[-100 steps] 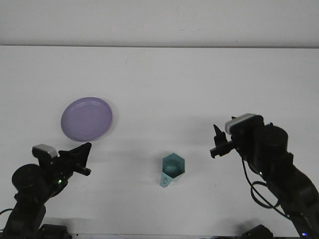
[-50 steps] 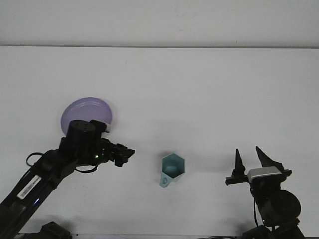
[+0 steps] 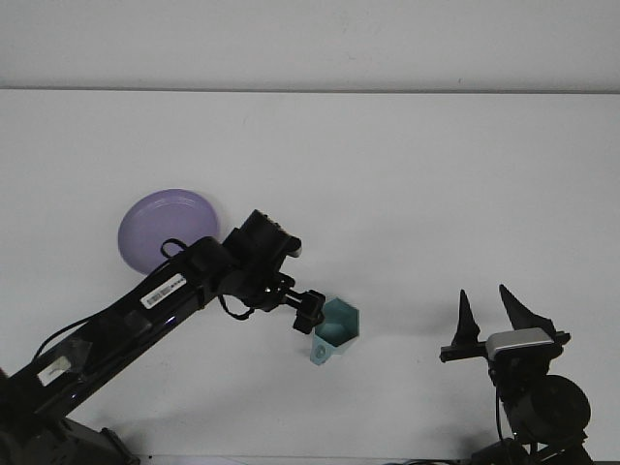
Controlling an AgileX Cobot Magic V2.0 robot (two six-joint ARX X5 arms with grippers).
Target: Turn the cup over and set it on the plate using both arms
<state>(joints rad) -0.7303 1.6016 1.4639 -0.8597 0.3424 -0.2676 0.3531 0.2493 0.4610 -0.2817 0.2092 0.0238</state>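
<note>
Table [image 3: 387, 174] – plain white, matte, no pattern. Wall strip beyond far edge: off-white/pale grey.

Plate [image 3: 155, 225] – pale lilac, uniform, slightly lighter rim; toward table's left edge.

Cup [image 3: 336, 327] – teal/mint, solid colour, interior a shade darker than rim; near front edge, approx centre.

Left arm [image 3: 145, 310] – black w/ white label strips bearing small dark print. Left gripper [image 3: 308, 312] all black.

Right gripper [image 3: 496, 312] – black fingers, light grey/silver block at base, black body below; near front-right corner.

High front view — table [image 3: 387, 174] below
</note>
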